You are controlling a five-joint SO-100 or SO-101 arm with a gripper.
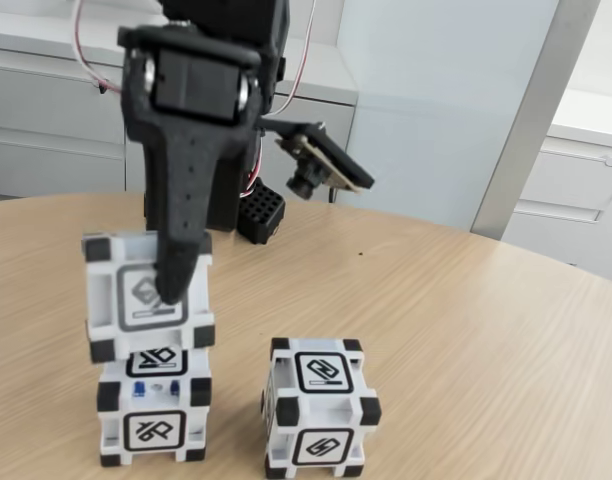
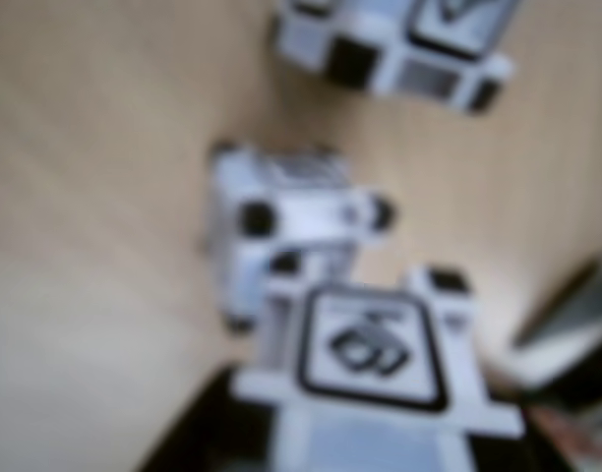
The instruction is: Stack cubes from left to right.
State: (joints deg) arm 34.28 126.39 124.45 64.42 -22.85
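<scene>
Three white plastic cubes with black corner blocks sit before us, one of them gripped above another.

In the fixed view we see the black two-finger gripper (image 1: 176, 285) clamped on the upper cube (image 1: 146, 295), which sits slightly tilted on or just above the lower cube (image 1: 153, 410) at the left of the round wooden table (image 1: 466, 320); we cannot tell whether the two touch. The third cube (image 1: 319, 408) stands apart to the right, beside the stack. This view also shows us the small camera (image 1: 321, 168) mounted on the arm. The blurred wrist view gives what the fixed view does not: the held cube's (image 2: 370, 364) top glyph from close above, the lower cube (image 2: 281, 226) just past it, and the third cube (image 2: 399, 44) at the top edge.
</scene>
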